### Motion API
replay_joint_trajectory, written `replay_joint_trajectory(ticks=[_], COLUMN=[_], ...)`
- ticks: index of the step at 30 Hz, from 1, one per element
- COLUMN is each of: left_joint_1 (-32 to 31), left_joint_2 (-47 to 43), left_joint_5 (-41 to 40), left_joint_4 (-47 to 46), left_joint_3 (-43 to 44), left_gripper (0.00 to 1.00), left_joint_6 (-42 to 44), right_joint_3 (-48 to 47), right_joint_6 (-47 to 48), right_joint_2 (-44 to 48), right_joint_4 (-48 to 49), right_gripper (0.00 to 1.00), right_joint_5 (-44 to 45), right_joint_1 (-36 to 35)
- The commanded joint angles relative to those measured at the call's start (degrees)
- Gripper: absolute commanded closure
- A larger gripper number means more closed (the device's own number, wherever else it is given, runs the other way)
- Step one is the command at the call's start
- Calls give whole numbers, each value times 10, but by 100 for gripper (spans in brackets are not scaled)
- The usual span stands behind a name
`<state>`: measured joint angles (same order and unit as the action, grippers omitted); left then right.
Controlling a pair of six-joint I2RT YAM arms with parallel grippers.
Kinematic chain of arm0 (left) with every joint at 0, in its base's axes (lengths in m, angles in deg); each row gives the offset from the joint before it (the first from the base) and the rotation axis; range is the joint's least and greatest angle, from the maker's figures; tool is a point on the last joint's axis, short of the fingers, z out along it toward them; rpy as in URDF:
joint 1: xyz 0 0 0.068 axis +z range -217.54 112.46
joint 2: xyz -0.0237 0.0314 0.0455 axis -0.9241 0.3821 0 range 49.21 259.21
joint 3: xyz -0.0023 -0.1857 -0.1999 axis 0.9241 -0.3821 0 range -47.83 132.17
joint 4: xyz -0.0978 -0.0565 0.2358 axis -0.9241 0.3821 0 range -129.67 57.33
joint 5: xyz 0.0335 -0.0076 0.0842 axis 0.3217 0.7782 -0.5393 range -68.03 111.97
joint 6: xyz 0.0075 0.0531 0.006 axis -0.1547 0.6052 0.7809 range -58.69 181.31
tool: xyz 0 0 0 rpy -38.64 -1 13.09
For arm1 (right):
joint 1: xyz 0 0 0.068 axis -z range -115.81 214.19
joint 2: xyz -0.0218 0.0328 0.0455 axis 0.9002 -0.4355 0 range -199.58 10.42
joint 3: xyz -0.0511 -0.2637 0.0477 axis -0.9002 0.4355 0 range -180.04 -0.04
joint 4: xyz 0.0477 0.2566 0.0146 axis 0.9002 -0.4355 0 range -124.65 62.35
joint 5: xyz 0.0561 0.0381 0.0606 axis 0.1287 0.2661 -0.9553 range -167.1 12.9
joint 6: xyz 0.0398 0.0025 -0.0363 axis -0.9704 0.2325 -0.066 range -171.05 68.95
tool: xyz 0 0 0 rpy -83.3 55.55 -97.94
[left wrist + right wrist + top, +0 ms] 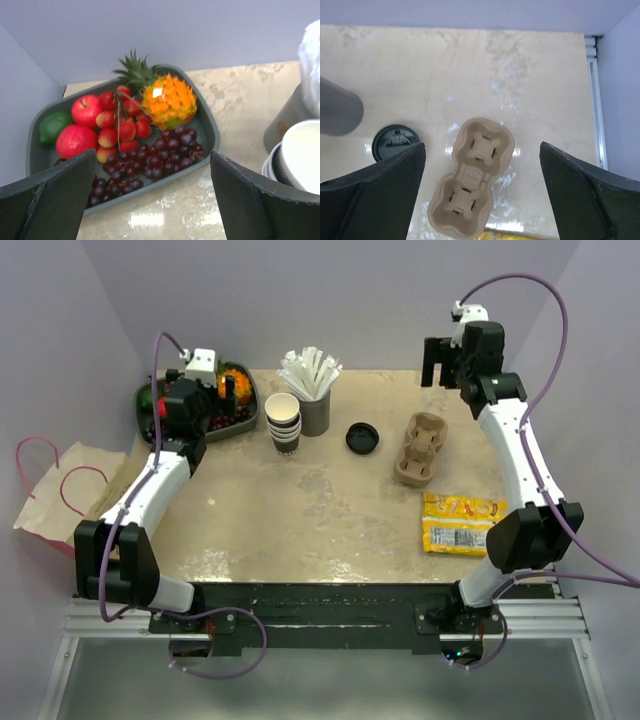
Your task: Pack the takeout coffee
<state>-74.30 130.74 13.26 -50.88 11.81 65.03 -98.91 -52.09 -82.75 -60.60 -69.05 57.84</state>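
Note:
A loose round black lid lies at the middle back of the table; there is no cup under it. In the right wrist view it (395, 142) lies left of a tan two-cup cardboard carrier (472, 180), which sits right of it in the top view (420, 448). My right gripper (440, 362) is open and empty, high above the carrier (482, 145). My left gripper (228, 390) is open and empty over the front rim of a fruit tray (152, 165), far left of the lid.
A grey tray (212, 135) of fake fruit stands at the back left (245, 418). A stack of lidless cups (283, 422) and a grey straw holder (313, 390) stand beside it. A yellow packet (462, 523) lies front right. A paper bag (60, 490) lies off the table's left edge.

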Motion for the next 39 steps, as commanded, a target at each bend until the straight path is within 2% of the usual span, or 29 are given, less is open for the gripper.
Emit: replay_joint_trajectory(ticks=[1,3,4,6,11,20,26,32,39], left_joint_1=[3,3,3,3,3,3,2,1,-4], left_joint_2=[14,31,34,44,56,150,183,195,194], left_joint_5=[43,78,86,136,214,300,269,325,321], left_joint_4=[59,89,110,137,174,284,267,254,251], left_joint_3=[86,127,137,160,193,308,309,305,269], left_gripper=[1,1,7,11,18,29,35,39,45], left_joint_6=[-34,-51,-47,-40,-11,-28,-100,-157,-195], right_joint_3=[-67,-94,-98,-111,-127,-103,-70,-45,-24], right_joint_6=[22,45,68,95,103,136,114,114,113], right_joint_2=[-25,-33,-34,-38,-44,-30,-18,1,8], right_joint_4=[7,7,9,5,-1,-11,-15,-13,-9], right_gripper=[1,1,1,1,1,2,2,2,2], right_joint_5=[-43,-79,-128,-173,-224,-207,-207,-187,-182], right_joint_1=[-1,-1,-1,-2,-15,-106,-112,-112,-112])
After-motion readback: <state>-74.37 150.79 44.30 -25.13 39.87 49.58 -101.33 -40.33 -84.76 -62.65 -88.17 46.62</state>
